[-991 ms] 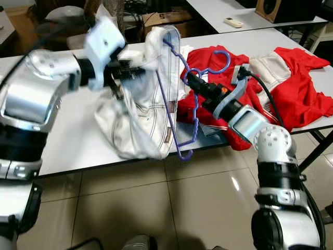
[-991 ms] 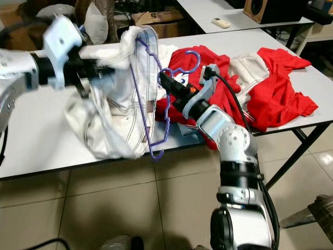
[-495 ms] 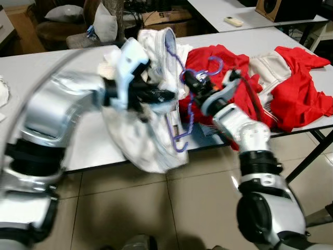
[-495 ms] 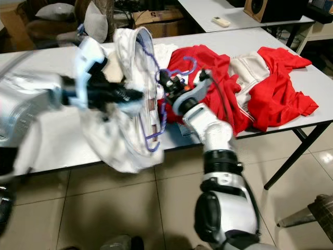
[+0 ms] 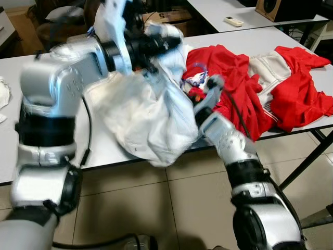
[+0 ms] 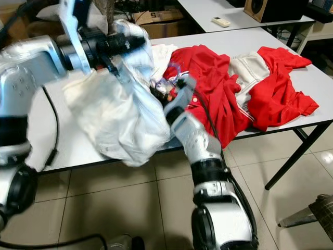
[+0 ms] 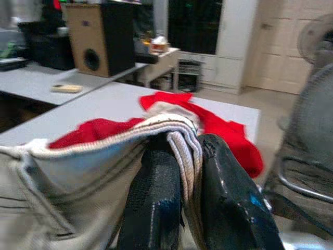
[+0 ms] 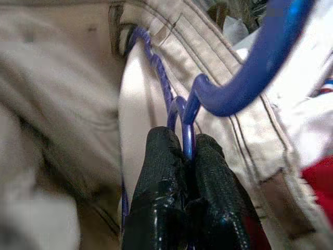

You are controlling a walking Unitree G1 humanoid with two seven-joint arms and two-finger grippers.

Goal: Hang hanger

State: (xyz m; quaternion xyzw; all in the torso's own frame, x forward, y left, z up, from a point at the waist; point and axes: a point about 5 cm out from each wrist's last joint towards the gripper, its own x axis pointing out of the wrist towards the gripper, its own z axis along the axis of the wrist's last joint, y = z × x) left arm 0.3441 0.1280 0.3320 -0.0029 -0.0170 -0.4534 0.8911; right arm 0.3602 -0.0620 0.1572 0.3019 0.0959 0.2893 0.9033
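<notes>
My left gripper (image 7: 184,148) is raised over the table's far side and shut on the ribbed hem of a white garment (image 5: 151,114). The garment hangs down over the white table (image 5: 104,148) and its front edge. The right gripper (image 8: 184,151) is shut on the neck of a purple hanger (image 8: 156,73), just below its hook. In the eye views the right gripper (image 5: 191,92) sits against the garment's right side. Most of the hanger is hidden inside the cloth; a bit of its hook (image 5: 196,78) shows in front of the red clothes.
Red and white clothes (image 5: 270,78) are spread over the table's right half. Behind stands a second table with a remote (image 5: 233,22) and a speaker (image 5: 276,8). Tiled floor lies in front, with a chair part (image 6: 322,208) at the lower right.
My left arm has swung up and rightward, pulling the white garment over the hanger, which is now mostly covered. The right gripper with the hanger has moved left into the garment.
</notes>
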